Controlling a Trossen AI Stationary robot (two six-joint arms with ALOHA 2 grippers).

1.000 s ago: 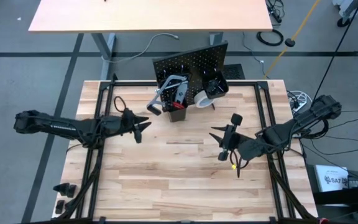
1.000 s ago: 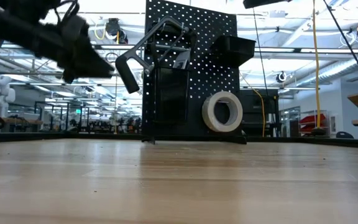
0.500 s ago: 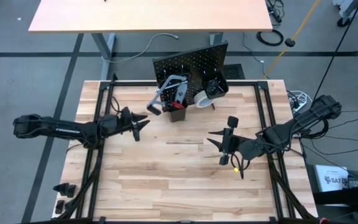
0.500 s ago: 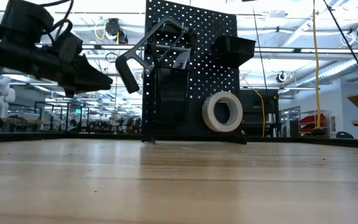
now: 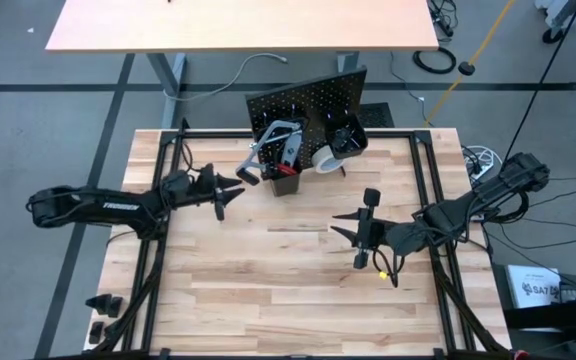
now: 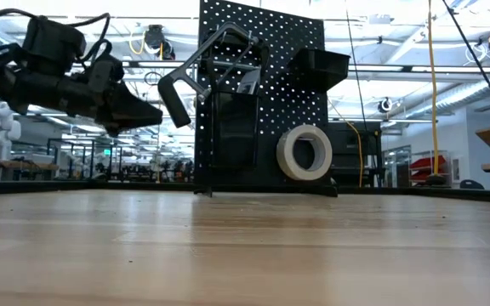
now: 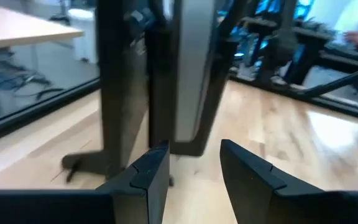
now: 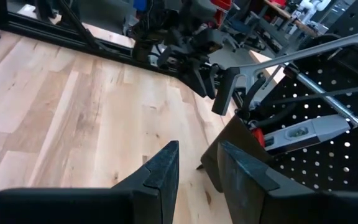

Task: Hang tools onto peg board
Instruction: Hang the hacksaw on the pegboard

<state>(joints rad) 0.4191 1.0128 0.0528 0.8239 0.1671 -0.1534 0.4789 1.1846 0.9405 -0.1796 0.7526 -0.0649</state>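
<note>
The peg board (image 5: pixel 308 105) stands upright at the table's far middle, also in the low view (image 6: pixel 262 93). On it hang a grey hacksaw, a white tape roll (image 6: pixel 304 153) and black bins (image 6: pixel 317 59); one bin holds a blue-grey level (image 8: pixel 303 130) and a red-handled tool (image 8: pixel 258 135). My left gripper (image 5: pixel 236 189) is open and empty, level, just left of the hacksaw's dark handle (image 5: pixel 249 176). My right gripper (image 5: pixel 336 223) hovers open and empty above the table's middle right, pointing left toward the board.
Black frame rails (image 5: pixel 153 250) run along the table's left and right sides. Small black parts (image 5: pixel 100 305) lie off the near left corner. Cables (image 5: pixel 483 158) trail at the right. Bare wood (image 5: pixel 268 280) stretches in front of the board.
My left gripper has swung toward the far edge and the peg board and sunk lower, ending beside the hacksaw's handle. My right gripper has stayed in place and turned a little at the wrist. Neither has opened or shut.
</note>
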